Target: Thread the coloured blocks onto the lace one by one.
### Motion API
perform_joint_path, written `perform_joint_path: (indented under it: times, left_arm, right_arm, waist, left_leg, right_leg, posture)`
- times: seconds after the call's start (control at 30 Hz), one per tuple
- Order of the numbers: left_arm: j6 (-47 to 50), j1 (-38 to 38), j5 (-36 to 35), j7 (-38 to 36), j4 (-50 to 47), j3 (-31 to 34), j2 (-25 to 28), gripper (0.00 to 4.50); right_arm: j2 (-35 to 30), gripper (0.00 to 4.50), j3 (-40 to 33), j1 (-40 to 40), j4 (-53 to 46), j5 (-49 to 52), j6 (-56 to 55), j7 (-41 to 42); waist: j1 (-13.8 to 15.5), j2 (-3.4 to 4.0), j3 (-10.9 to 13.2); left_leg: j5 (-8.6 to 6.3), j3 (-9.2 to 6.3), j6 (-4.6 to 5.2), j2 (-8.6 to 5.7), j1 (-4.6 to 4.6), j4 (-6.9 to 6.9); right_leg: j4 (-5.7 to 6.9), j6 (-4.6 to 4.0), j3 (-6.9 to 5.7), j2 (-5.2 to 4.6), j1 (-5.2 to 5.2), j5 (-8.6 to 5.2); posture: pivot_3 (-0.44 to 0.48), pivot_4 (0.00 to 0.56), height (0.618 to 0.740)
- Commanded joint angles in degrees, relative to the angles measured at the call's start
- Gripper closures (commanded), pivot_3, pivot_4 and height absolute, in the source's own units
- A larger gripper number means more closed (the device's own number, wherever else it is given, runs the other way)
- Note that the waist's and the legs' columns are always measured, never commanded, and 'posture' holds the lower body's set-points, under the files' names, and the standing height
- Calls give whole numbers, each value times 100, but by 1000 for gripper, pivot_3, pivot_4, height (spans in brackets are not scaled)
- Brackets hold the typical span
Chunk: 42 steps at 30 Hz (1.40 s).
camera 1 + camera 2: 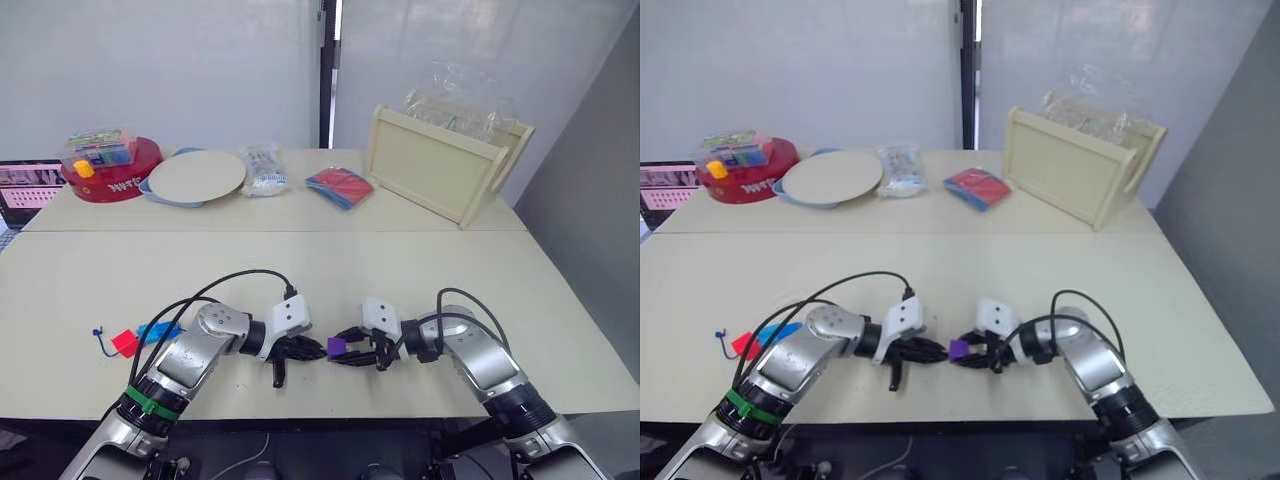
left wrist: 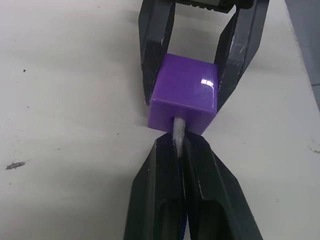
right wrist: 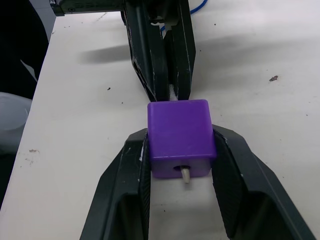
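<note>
Lying at the bench's (image 1: 300, 265) left edge, a red block (image 1: 124, 343) and a blue block (image 1: 158, 331) sit just beside each other. The left tool (image 2: 181, 147) pinches the lace's pale tip (image 2: 177, 131), pushed through the purple block (image 3: 180, 136). The right tool (image 3: 181, 142) clamps that block near the front edge.

block (image 1: 337, 347) between end effectors — left (image 1: 303, 349) | right (image 1: 356, 351) — lace tip (image 3: 185, 175) through it
</note>
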Motion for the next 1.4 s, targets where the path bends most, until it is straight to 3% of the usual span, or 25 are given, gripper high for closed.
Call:
perform_joint_path:
  times: [0.03, 0.17, 0.37, 0.83, 1.13, 1.4]
  left_arm:
    - [-335, -153, -56, -15, -210, 34, -117, 3138]
    - [-86, -22, -262, -82, -467, 468, 183, 1866]
    - [12, 418, -433, -252, -752, 737, 724, 1853]
    - [-822, 740, -22, -183, -156, 461, 772, 1853]
    - [-1064, 704, -110, -179, -55, 475, 514, 4500]
    - [-1248, 375, -11, -292, 105, 260, 254, 4500]
  right_arm:
    - [237, 3347, 261, 129, -249, -53, 129, -287]
    - [175, 3347, 209, 232, -286, -56, 178, -369]
    - [138, 3347, 150, 231, -221, -39, 174, -441]
    - [48, 3347, 68, 289, -391, 18, 292, -501]
    - [-71, 3347, 64, 413, -622, 79, 428, -579]
    - [-113, 3347, 122, 451, -727, 143, 512, -598]
  waist:
    - [-11, -1, -1]
    - [-45, -1, 0]
    - [-151, 0, 0]
    - [-139, -1, 0]
    - [-89, -1, 0]
    - [-19, -1, 0]
  left_leg:
    - [0, 0, 0, 1, 0, 0]
    - [-1, 0, 2, 5, -4, -3]
    - [-2, 1, 3, 13, -1, -21]
    - [-2, 2, 3, 14, 0, -35]
    - [-2, 3, 3, 11, -5, -37]
    - [-2, 3, 3, 9, -7, -36]
  right_leg:
    - [0, 0, 0, 1, 0, 0]
    - [-1, 0, 1, 5, -7, 0]
    - [-5, -1, 3, 11, -11, 0]
    - [-15, -1, 2, 11, -13, 0]
    - [-24, -1, 2, 8, -12, 0]
    - [-27, -1, 2, 6, -12, 0]
  posture:
    - [0, 150, 740]
    - [0, 150, 740]
    - [0, 150, 740]
    - [0, 150, 740]
    - [0, 150, 740]
    - [0, 150, 740]
